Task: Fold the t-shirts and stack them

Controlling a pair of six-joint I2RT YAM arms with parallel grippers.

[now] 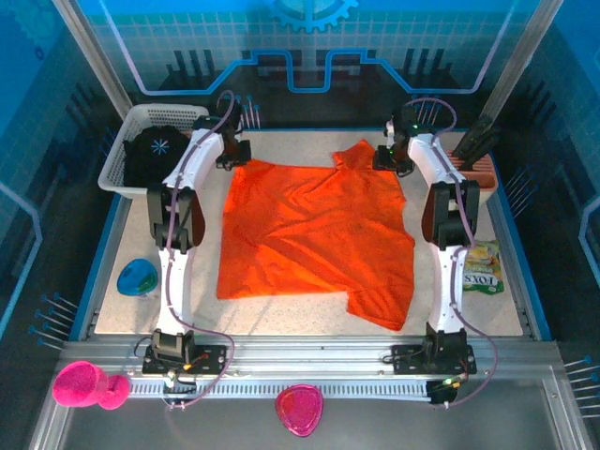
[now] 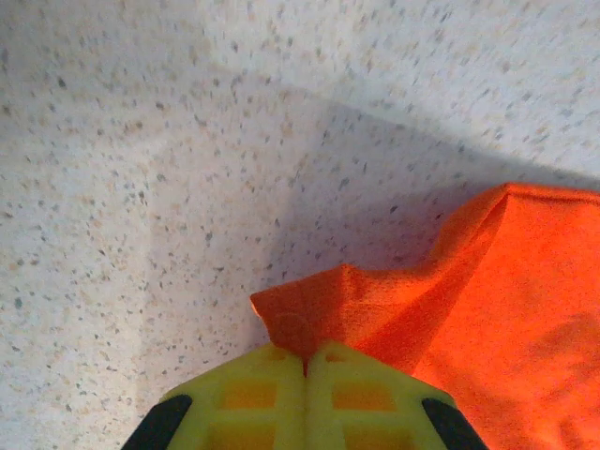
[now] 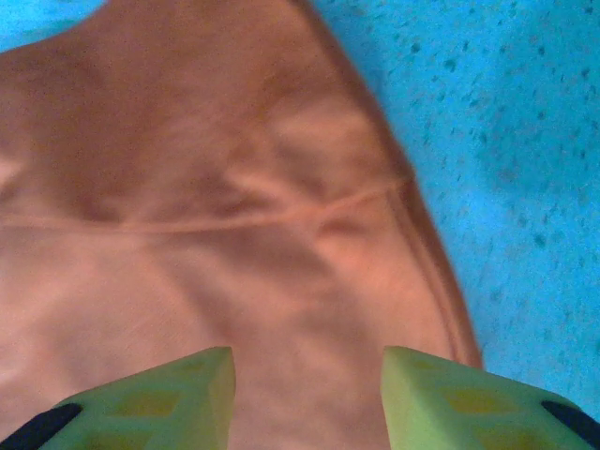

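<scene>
With the orange t-shirt [image 1: 314, 234] spread flat mid-frame on the surface [image 1: 281, 317], my left pincer [image 2: 307, 361] pinches its upper-left corner while my right pincer [image 3: 307, 375] hangs spread over the upper-right corner, so I should bite that hem fully, then lift both evenly to fold.

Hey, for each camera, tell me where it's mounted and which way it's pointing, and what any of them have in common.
Top external: above and behind the arm bases, looking down on the table; both arms show, reaching to the far edge of the orange t-shirt.
Left wrist: on the left arm, looking down past the left gripper, shut on a shirt corner.
Right wrist: on the right arm, looking down past the right gripper, open over the shirt.
Shared: all three see the orange t-shirt and the table.
</scene>
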